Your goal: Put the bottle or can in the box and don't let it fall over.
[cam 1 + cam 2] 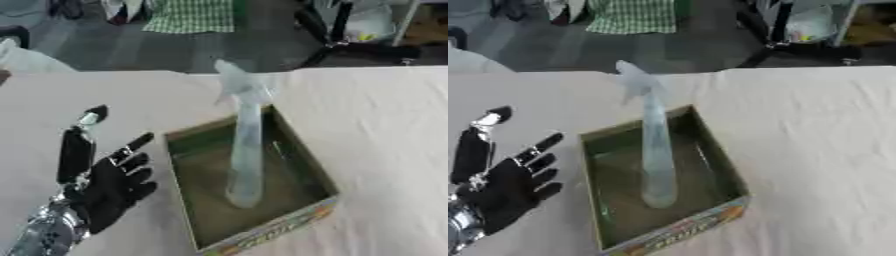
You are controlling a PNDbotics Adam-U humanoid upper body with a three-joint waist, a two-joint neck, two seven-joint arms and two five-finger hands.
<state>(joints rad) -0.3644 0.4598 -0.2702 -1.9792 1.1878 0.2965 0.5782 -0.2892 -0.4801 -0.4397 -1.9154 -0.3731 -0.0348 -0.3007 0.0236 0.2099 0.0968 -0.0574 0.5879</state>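
Bottle (245, 160) stands upright inside the box (308, 165), centre of frame, its base on the box floor and its top poking well above the rim toward upper centre. It looks pale, tall and narrow, streaked with blur, so I can't tell if it is settled or wobbling. My left hand (109, 182) is moving at lower left above the white surface (385, 130), just beside the box's left wall, fingers spread wide and straight, holding nothing and not touching the bottle. My right hand shows in neither view. Placement looks done or nearly so, I'd say. Risks from here: a tall, thin bottle tips easily; if my left hand swings right it could knock the box wall or clip the bottle's top and topple it. The box looks light, cardboard-like, so a nudge might slide it and upset the bottle. Safest bet is pulling the hand away to the left, clear of the rim.
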